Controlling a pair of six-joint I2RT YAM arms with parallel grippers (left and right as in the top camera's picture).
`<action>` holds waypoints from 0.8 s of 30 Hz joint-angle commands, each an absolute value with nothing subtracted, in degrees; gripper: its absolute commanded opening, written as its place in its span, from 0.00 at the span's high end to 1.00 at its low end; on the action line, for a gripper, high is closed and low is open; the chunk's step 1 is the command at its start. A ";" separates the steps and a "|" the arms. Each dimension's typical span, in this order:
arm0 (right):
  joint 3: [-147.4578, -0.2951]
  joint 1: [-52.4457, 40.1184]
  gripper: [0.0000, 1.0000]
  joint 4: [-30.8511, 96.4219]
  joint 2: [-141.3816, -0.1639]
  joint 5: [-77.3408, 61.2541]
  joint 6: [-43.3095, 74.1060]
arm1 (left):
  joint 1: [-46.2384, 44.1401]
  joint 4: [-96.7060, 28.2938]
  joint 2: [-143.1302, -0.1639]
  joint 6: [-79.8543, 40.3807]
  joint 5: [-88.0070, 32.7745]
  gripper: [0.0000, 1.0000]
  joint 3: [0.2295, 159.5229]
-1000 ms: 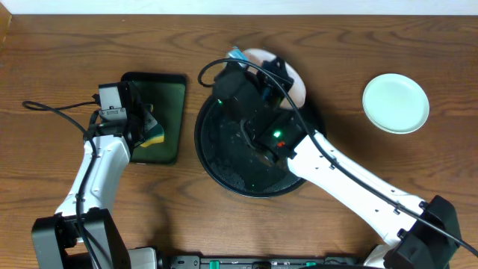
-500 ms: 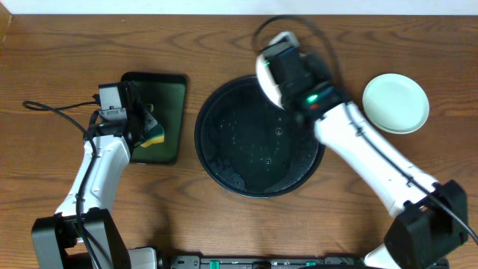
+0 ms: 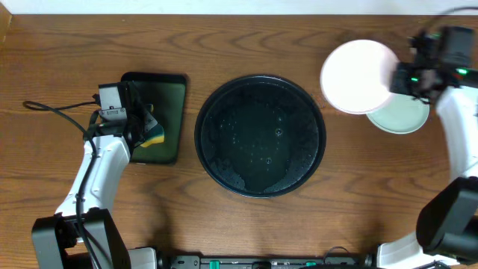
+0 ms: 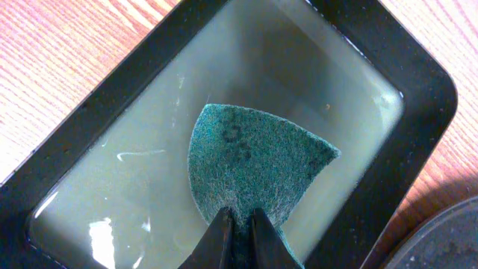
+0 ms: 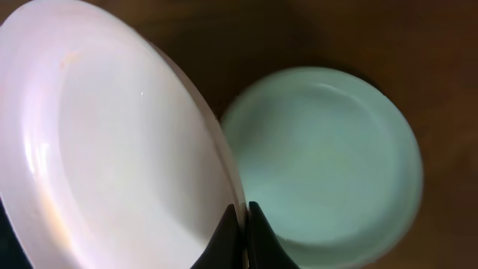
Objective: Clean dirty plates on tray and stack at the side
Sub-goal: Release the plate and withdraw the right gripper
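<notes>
My right gripper [image 3: 398, 81] is shut on the rim of the white plate [image 3: 358, 66] and holds it in the air at the far right, partly over a mint plate [image 3: 403, 118] lying on the bare wood. In the right wrist view the white plate [image 5: 112, 142] tilts left of my fingers [image 5: 242, 224], with the mint plate [image 5: 328, 164] below. The round black tray [image 3: 260, 134] at centre holds only water drops. My left gripper [image 4: 240, 235] is shut on a green sponge [image 4: 254, 168] over the rectangular tray [image 4: 418, 82]. A third plate is out of view.
The rectangular black tray [image 3: 166, 112] with murky water stands left of the round tray, with the left arm [image 3: 97, 172] beside it. A cable [image 3: 52, 108] lies at the far left. The right arm [image 3: 459, 127] runs along the right edge.
My right gripper has carried the white plate from above the round tray's far rim to the right, over the mint plate. The left arm has not moved.
</notes>
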State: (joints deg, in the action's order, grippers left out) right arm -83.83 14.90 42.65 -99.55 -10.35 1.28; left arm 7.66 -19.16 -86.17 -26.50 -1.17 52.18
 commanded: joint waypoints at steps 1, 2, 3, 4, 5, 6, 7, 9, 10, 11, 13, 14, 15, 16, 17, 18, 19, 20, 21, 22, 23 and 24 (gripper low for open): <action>-84.20 20.25 0.99 43.90 -101.78 -14.26 5.37 | 7.79 -19.25 -85.60 -25.54 -0.89 0.93 51.64; -84.20 21.63 0.98 44.10 -102.26 -13.02 7.11 | 7.79 -19.27 -85.60 -25.54 -0.89 0.92 51.64; -84.20 22.87 0.98 44.10 -102.78 -11.99 9.10 | 7.81 -19.27 -85.60 -25.54 -0.89 0.93 51.64; -84.20 23.92 0.98 43.94 -103.24 -11.14 11.05 | 7.79 -19.27 -85.60 -25.54 -0.89 0.93 51.64; -84.20 24.84 0.98 43.68 -103.83 -10.52 12.93 | 7.79 -19.27 -85.60 -25.56 -0.89 0.93 51.64; -84.20 25.45 0.99 43.24 -104.25 -10.52 13.78 | 7.79 -19.27 -85.60 -25.56 -0.89 0.93 51.64; -84.20 25.96 0.99 42.68 -104.88 -10.52 14.17 | 7.79 -19.27 -85.60 -25.56 -0.89 0.92 51.64; -84.20 26.22 0.99 41.80 -105.82 -10.04 14.15 | 7.79 -19.27 -85.60 -25.54 -0.89 0.93 51.64; -84.20 26.22 0.99 41.54 -106.17 -9.08 14.35 | 7.79 -19.29 -85.60 -25.54 -0.89 0.93 51.64; -84.20 26.17 0.99 41.39 -106.59 -7.51 14.90 | 7.79 -19.31 -85.60 -25.54 -0.89 0.93 51.64; -84.20 26.15 0.97 41.12 -107.35 -4.89 16.36 | 7.79 -19.44 -85.60 -25.54 -0.89 0.93 51.64; -84.20 26.15 0.91 40.80 -107.83 -4.51 16.45 | 7.81 -19.49 -85.60 -25.54 -0.89 0.93 51.64; -84.20 26.17 0.76 40.49 -108.31 -4.51 16.45 | 7.81 -19.49 -85.60 -25.54 -0.89 0.93 51.64; -84.20 26.15 0.49 40.38 -108.75 -4.54 16.45 | 7.79 -19.46 -85.60 -25.54 -0.89 0.93 51.64; -84.20 26.15 0.32 40.34 -108.95 -4.67 16.49 | 7.79 -19.44 -85.60 -25.54 -0.89 0.93 51.64; -84.20 26.11 0.23 40.51 -109.14 -5.13 16.49 | 7.81 -19.35 -85.60 -25.56 -0.89 0.92 51.64; -84.20 26.04 0.19 40.80 -109.14 -6.22 16.49 | 7.79 -19.22 -85.62 -25.54 -0.89 0.93 51.64; -84.20 25.85 0.18 41.28 -109.14 -8.14 16.49 | 7.81 -19.03 -85.62 -25.56 -0.86 0.93 51.64; -84.20 25.71 0.18 41.82 -109.14 -10.72 16.49 | 7.81 -18.92 -85.62 -25.74 -0.86 0.93 51.64; -84.20 25.43 0.17 42.44 -109.14 -13.80 16.47 | 7.81 -18.76 -85.62 -26.65 -0.86 0.93 51.64; -84.20 25.02 0.17 43.18 -109.14 -17.34 16.47 | 7.81 -18.50 -85.62 -28.14 -0.86 0.92 51.64; -84.20 24.47 0.17 43.90 -109.14 -20.18 16.47 | 7.81 -18.09 -85.69 -29.12 -0.86 0.92 51.64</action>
